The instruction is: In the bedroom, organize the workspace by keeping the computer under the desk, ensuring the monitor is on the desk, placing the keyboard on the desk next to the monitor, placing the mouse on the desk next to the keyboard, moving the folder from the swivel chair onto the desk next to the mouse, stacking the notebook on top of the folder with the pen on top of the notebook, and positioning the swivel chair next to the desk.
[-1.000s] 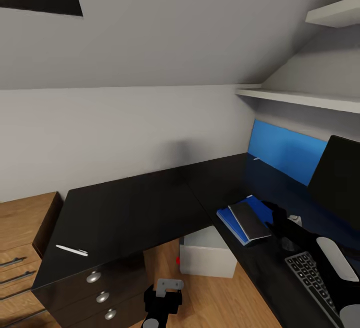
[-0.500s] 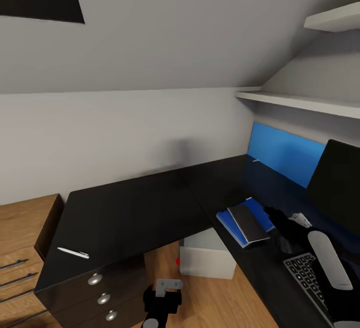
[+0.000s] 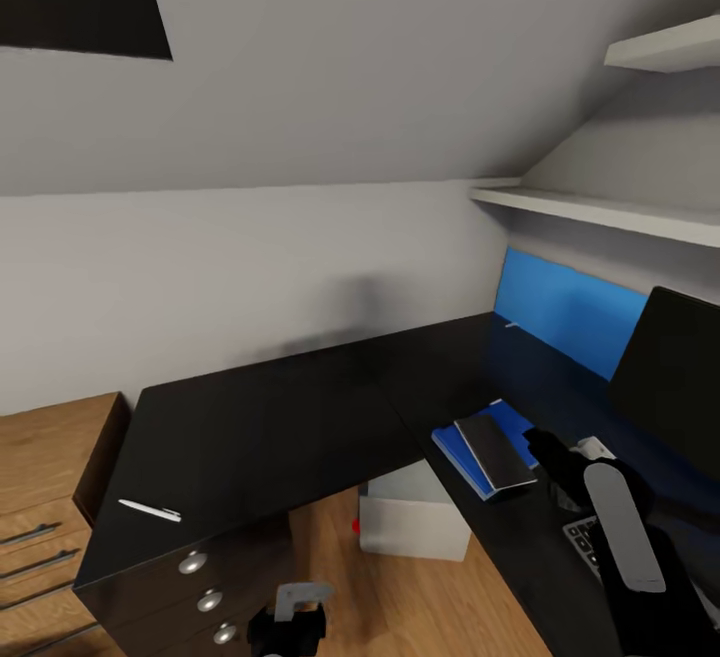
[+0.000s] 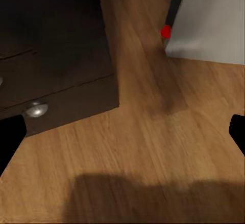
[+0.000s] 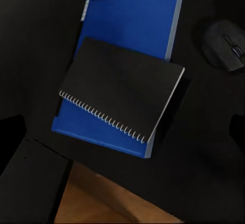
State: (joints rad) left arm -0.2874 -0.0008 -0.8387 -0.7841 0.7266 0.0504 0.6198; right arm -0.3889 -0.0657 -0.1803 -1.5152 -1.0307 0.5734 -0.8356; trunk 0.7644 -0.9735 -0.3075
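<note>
Notebook [image 5: 120,88] askew on blue folder [image 5: 133,27], spiral edge toward the table [image 3: 270,417] front.
Pen [image 3: 148,510] lies crosswise near the drawers; both jaws spread open.

On the worktop [image 3: 260,417] — one folder [image 3: 455,445], one notebook [image 3: 495,449], one pen [image 3: 148,510], one monitor [image 3: 670,377]; one computer [image 3: 415,515] beneath — three drawer knobs [image 3: 209,599].

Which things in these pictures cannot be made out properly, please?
- Keyboard: head view, mostly covered by the right arm.
- Monitor: head view, cut off by the picture's right edge.
- Computer: head view, partly hidden under the desk.
- Mouse: right wrist view, dark against the desk.
</note>
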